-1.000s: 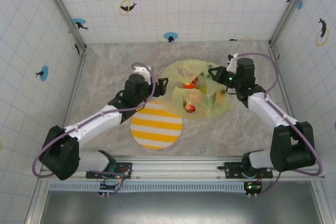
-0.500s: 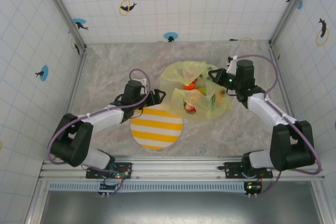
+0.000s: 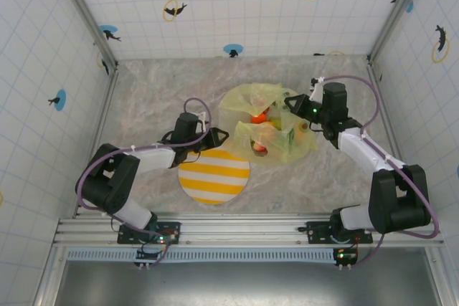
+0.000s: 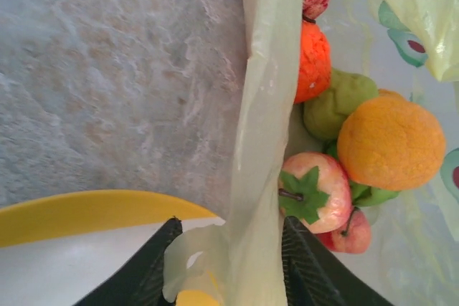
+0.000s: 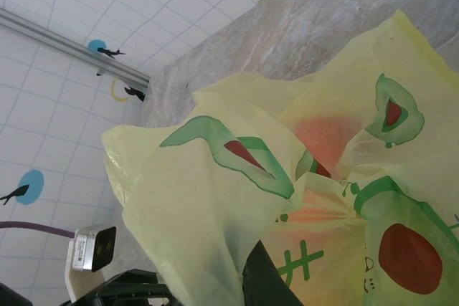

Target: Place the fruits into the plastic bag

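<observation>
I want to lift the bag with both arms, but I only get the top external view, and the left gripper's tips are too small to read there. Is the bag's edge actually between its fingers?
Observer: Yes. On the left wrist view the edge of the plastic bag runs down between the fingers of the left gripper. Whether it is pinched I cannot tell.
Operator: Any fruit close to that edge?
Observer: A pinkish peach with a green leaf sits just inside the film, close to one finger.
Operator: And the right side?
Observer: On the right wrist view the film is bunched up at the right gripper, which is shut on it.
</observation>
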Controlling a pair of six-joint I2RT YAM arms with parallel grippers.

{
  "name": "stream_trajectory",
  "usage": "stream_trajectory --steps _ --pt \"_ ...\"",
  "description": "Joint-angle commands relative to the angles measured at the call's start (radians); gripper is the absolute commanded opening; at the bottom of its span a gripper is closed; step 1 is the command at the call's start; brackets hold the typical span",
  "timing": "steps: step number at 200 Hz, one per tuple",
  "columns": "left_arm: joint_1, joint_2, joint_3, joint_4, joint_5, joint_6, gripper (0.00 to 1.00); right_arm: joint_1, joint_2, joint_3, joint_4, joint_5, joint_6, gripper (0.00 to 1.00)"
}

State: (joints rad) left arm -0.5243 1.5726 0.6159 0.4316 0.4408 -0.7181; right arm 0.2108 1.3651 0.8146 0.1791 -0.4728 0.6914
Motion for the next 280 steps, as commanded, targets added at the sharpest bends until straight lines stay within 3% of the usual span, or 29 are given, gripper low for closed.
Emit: stream_trajectory --steps 1,34,122,195,280 --pt "-0.01 0.011 0.021 0.044 0.032 -0.004 0.21 -0.011 -0.005 -0.02 0.033 -0.006 -0.003 0.06" --pt "-0.013 -0.011 0.047 0.021 0.03 0.009 0.0 -0.016 -0.013 -0.019 0.029 -0.007 -0.005 0.06" --pt "-0.023 -0.099 0.231 -0.124 0.095 0.068 0.0 -0.025 -0.065 0.042 -0.094 0.071 -0.106 0.06" --pt "-0.032 -0.1 0.426 -0.131 0.145 0.048 0.0 -0.038 -0.129 0.158 -0.249 0.19 -0.22 0.07" --pt "-0.107 -0.149 0.545 -0.146 0.078 0.051 0.0 -0.033 -0.191 0.224 -0.257 0.17 -0.196 0.08"
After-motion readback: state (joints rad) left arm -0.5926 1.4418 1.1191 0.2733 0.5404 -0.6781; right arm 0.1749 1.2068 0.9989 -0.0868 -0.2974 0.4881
